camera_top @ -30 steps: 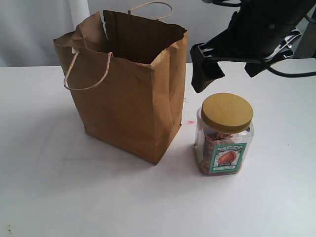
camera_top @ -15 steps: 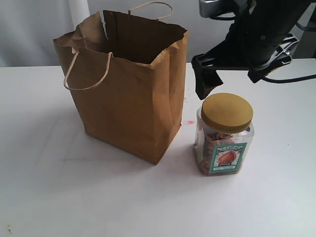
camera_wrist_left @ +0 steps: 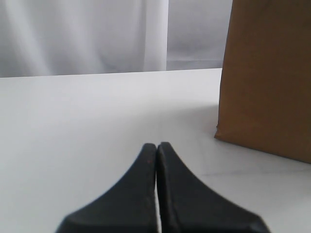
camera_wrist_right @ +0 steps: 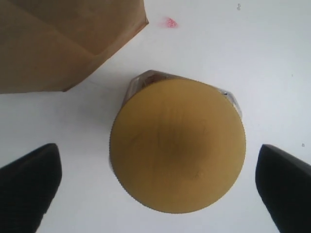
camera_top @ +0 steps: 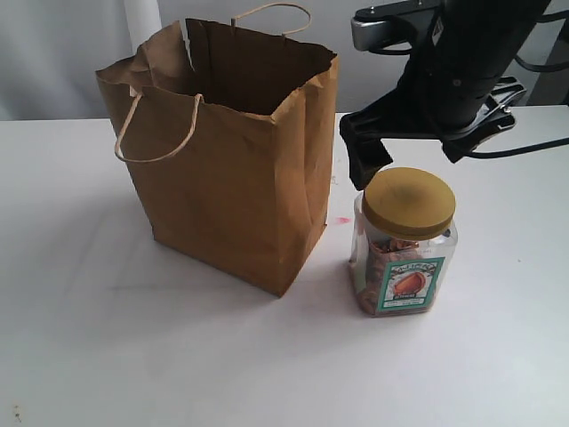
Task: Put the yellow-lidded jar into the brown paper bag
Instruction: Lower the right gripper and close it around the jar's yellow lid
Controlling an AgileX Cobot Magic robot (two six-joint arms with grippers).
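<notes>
The yellow-lidded jar [camera_top: 404,262] stands upright on the white table, just right of the brown paper bag [camera_top: 231,178], which stands open with its back handle up and its front handle hanging down. My right gripper [camera_top: 409,160] hovers open just above the jar's lid [camera_wrist_right: 177,145], one finger [camera_wrist_right: 29,187] on each side of the lid and neither touching it. The bag's corner [camera_wrist_right: 58,39] shows beside the jar in the right wrist view. My left gripper [camera_wrist_left: 156,146] is shut on nothing, low over the table, with the bag's side [camera_wrist_left: 267,73] ahead of it. The exterior view does not show the left arm.
A small pink mark [camera_top: 342,220] lies on the white table [camera_top: 133,356] between bag and jar. A pale curtain [camera_wrist_left: 82,34] hangs behind the table's far edge. The right arm's cable [camera_top: 524,147] trails off to the right.
My right gripper has come nearly straight down, from higher above the jar to closely straddling its lid. Jar and bag have not moved.
</notes>
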